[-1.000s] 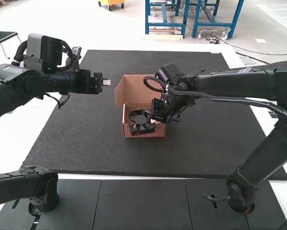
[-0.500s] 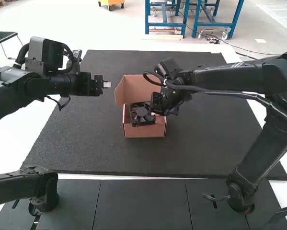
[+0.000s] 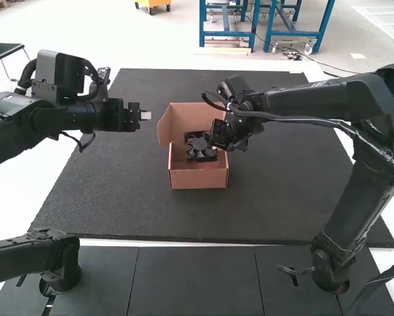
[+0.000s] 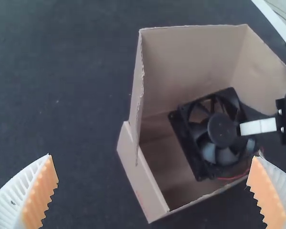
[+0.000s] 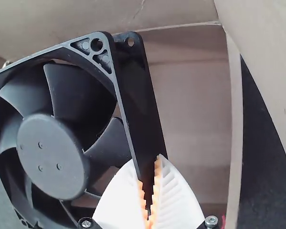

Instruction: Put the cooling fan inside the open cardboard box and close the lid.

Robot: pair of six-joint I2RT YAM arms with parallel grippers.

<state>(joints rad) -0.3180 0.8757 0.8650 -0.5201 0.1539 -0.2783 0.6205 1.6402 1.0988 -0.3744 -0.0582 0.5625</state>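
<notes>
We see the cooling fan (image 3: 200,146) held on edge and tilted, its lower part down within the walls of the open cardboard box (image 3: 198,176). Our right end effector (image 5: 149,188) is clamped on the fan's black frame at one side. The box's lid (image 3: 182,122) stands upright at the back. The box rests on a black mat (image 3: 104,191) on the tabletop. Our left end effector (image 3: 146,114) hangs beside the lid, fingers spread wide, gripping nothing.
</notes>
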